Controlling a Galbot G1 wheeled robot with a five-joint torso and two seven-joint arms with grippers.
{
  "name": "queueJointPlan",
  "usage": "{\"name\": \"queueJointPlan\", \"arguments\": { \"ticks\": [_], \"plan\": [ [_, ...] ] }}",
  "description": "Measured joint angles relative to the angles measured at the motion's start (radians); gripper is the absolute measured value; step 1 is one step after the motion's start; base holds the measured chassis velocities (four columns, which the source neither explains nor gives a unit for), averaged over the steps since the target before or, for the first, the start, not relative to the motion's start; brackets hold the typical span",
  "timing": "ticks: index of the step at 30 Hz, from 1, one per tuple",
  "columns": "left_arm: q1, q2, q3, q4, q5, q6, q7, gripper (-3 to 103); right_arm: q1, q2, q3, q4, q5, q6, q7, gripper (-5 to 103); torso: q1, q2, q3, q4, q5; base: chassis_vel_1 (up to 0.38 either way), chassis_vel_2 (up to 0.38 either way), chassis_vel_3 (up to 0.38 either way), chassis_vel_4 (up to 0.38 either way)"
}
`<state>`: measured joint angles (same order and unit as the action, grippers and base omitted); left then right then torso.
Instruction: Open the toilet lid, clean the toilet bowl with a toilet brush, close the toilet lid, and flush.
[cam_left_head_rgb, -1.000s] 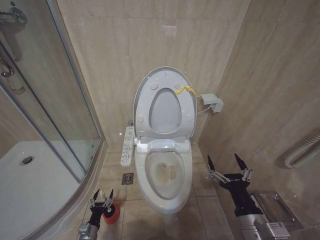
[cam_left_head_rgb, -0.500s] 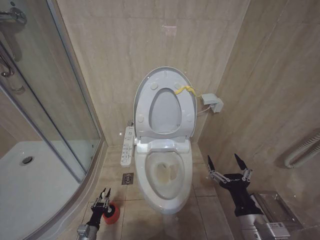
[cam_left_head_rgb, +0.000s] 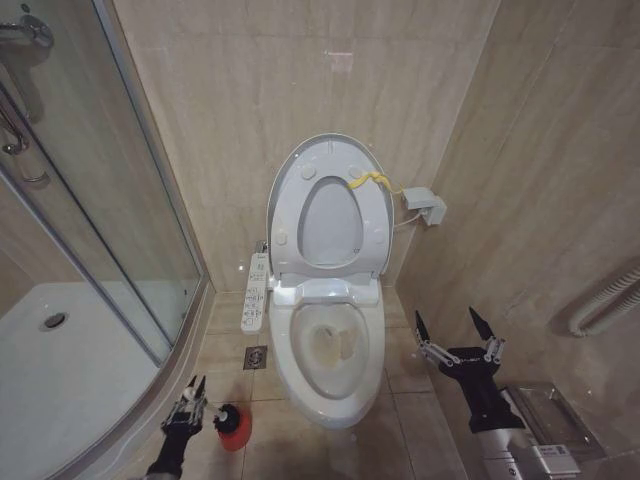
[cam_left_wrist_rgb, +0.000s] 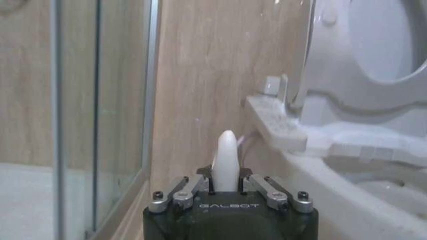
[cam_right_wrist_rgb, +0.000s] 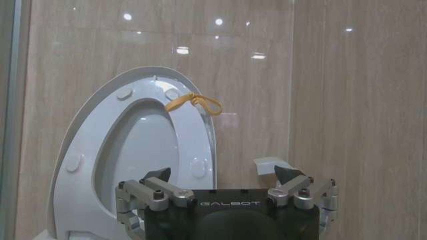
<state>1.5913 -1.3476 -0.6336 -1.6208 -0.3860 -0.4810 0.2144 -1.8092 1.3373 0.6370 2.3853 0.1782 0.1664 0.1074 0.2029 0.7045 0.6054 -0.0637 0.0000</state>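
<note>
Tiled bathroom, beige walls, glass shower enclosure (cam_left_head_rgb: 100, 200) on the left, toilet against the far wall. Toilet lid (cam_left_head_rgb: 330, 205) is up with the seat ring, leaning on the wall, yellow strap at its top edge; toilet bowl (cam_left_head_rgb: 330, 350) open, brownish stains inside. Since a second ago I see the left pincer (cam_left_head_rgb: 187, 405) has risen, off the red holder (cam_left_head_rgb: 233, 432), now clamped on the white handle of the toilet brush (cam_left_wrist_rgb: 226, 160); the black head shows just above the holder, low on the floor left of the bowl. Right pincer (cam_left_head_rgb: 458, 335) unchanged, hanging right of the bowl, fingers wide apart, arm reaching forward from the near right.
</note>
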Motion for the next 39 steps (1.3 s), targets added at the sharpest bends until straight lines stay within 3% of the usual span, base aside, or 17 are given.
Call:
{"name": "queueJointPlan", "arguments": {
  "ticks": [6, 12, 19, 25, 29, 39],
  "plan": [
    [0.133, -0.003, -0.063, -0.291, -0.022, 0.028, 0.023, 23, 0.000, 0.000, 0.000, 0.000, 0.000, 0.000, 0.000, 100, 0.000, 0.000, 0.000, -0.0005, 0.0004, 0.000, 0.000, 0.000, 0.000],
    [0.174, -0.016, -0.078, -0.456, -0.069, 0.060, 0.085, 23, 0.000, 0.000, 0.000, 0.000, 0.000, 0.000, 0.000, 100, 0.000, 0.000, 0.000, -0.0004, 0.0001, 0.000, 0.000, 0.000, 0.000],
    [0.100, -0.033, -0.038, -0.649, -0.238, 0.231, 0.048, 23, 0.000, 0.000, 0.000, 0.000, 0.000, 0.000, 0.000, 100, 0.000, 0.000, 0.000, -0.0003, 0.0003, 0.000, 0.000, 0.000, 0.000],
    [-0.044, -0.020, 0.015, -0.590, -0.335, 0.265, 0.090, 23, 0.000, 0.000, 0.000, 0.000, 0.000, 0.000, 0.000, 100, 0.000, 0.000, 0.000, -0.0003, 0.0000, 0.000, 0.000, 0.000, 0.000],
    [-0.196, -0.001, 0.081, -0.427, -0.401, 0.249, 0.136, 23, 0.000, 0.000, 0.000, 0.000, 0.000, 0.000, 0.000, 100, 0.000, 0.000, 0.000, -0.0006, -0.0001, 0.000, 0.000, 0.000, 0.000],
    [-0.423, 0.025, 0.227, -0.089, -0.429, 0.185, 0.195, 23, 0.000, 0.000, 0.000, 0.000, 0.000, 0.000, 0.000, 100, 0.000, 0.000, 0.000, -0.0003, -0.0002, 0.000, 0.000, 0.000, 0.000]
  ]
}}
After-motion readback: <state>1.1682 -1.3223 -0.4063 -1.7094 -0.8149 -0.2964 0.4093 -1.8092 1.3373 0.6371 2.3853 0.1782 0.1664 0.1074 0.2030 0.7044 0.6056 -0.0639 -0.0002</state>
